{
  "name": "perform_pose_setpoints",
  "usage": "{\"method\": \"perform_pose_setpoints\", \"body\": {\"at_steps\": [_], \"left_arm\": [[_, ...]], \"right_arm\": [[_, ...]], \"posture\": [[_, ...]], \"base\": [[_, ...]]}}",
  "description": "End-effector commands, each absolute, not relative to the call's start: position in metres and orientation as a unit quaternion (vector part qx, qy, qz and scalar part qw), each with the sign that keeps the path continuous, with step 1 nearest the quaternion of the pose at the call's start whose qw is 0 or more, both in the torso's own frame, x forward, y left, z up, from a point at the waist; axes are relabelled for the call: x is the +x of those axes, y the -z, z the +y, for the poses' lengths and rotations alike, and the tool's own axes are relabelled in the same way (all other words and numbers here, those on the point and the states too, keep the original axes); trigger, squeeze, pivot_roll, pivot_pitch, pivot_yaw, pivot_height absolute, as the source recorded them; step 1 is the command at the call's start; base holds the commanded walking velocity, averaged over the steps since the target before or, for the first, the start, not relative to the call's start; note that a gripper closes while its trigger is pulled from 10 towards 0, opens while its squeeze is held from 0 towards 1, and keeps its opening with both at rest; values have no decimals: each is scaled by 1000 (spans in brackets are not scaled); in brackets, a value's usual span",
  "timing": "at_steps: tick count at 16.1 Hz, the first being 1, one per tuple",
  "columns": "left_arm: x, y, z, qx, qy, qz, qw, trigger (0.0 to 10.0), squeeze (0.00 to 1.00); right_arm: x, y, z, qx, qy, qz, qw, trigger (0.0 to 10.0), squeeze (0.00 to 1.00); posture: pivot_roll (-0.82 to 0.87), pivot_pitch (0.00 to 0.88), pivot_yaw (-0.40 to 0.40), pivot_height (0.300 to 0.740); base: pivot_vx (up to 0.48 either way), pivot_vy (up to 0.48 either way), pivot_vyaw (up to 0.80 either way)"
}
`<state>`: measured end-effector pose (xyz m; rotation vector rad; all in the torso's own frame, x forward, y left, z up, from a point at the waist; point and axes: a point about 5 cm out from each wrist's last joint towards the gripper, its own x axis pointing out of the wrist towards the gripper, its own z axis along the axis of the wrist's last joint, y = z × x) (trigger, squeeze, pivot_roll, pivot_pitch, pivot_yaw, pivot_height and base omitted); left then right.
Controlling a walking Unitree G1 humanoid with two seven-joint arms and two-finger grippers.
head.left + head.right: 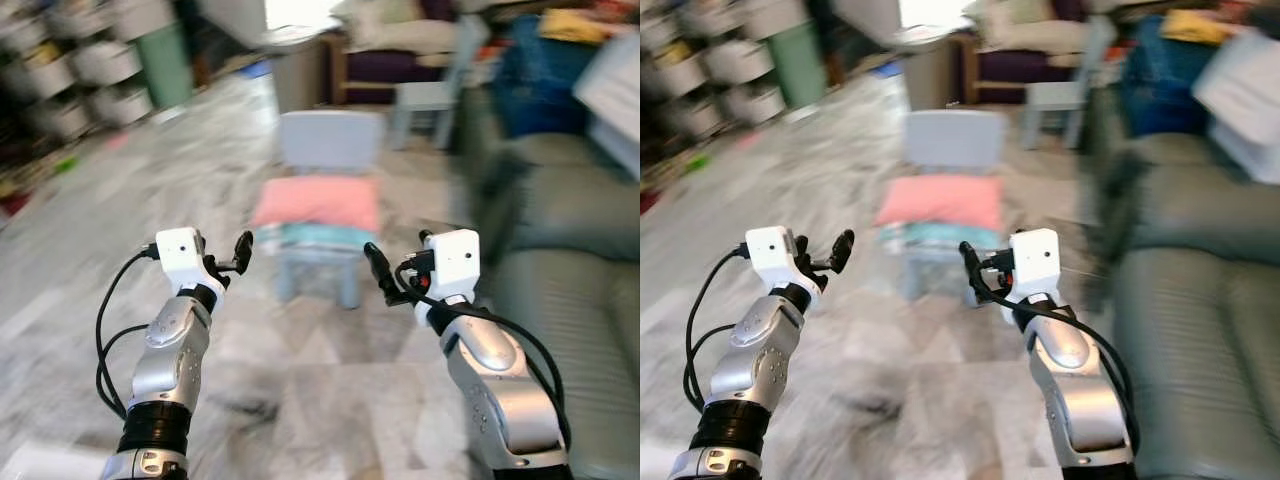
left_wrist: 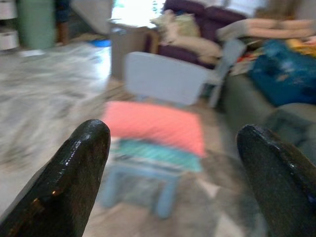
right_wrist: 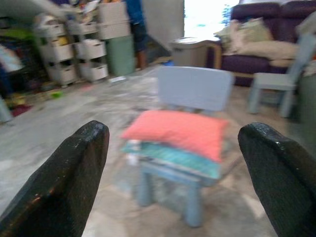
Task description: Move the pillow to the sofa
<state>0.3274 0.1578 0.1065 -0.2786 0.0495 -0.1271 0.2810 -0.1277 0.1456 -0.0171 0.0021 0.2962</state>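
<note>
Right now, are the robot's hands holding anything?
Left gripper: open, holding nothing, raised toward the pillow.
Right gripper: open, holding nothing.

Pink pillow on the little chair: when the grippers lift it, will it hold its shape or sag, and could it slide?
The pink pillow looks soft and plump, so it will probably sag if pinched at one edge. It likely weighs little for its bulk. Resting on a teal cushion atop the small blue chair, it may slide off if pushed rather than lifted.

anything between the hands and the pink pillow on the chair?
No obstacle. Both eye views show marble floor between the left hand, the right hand and the pink pillow on the small light-blue chair.
</note>
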Motion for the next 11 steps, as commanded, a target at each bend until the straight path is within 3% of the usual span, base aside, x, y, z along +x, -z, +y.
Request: {"method": "perform_pose_setpoints", "body": {"at_steps": [1, 11], "left_arm": [[328, -110, 153, -139, 75, 20, 987, 10000, 0], [327, -108, 150, -147, 76, 26, 986, 10000, 0]], "right_arm": [[281, -150, -128, -10, -147, -7, 989, 10000, 0], [281, -149, -130, -12, -148, -5, 989, 10000, 0]], "posture": [[-222, 0, 44, 740], [-225, 0, 41, 740]], "base": [[412, 244, 0], [381, 286, 0]]}}
